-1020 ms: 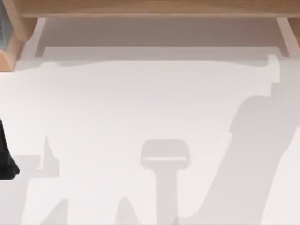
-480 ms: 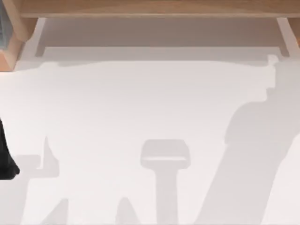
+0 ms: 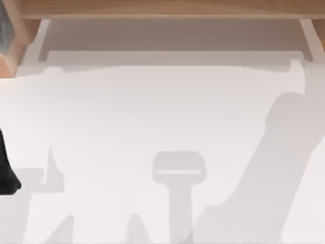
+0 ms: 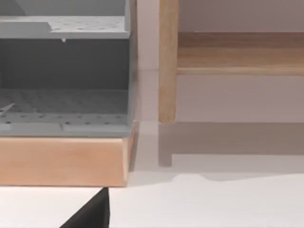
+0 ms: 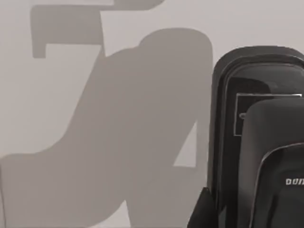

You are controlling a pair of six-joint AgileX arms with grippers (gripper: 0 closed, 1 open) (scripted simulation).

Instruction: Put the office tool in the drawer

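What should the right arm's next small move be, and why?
Probably ease the right arm down over the office tool, centring it before closing. It lies on the white table close under that wrist camera, no grip visible, and no open drawer is in view.

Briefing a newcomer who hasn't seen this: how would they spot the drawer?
In the top view, find the light wooden frame along the white table's upper edge. Below it lies only its shadow on the white table, not an open drawer. Unlike the grey perforated shelves at its left, that patch is just shaded table.
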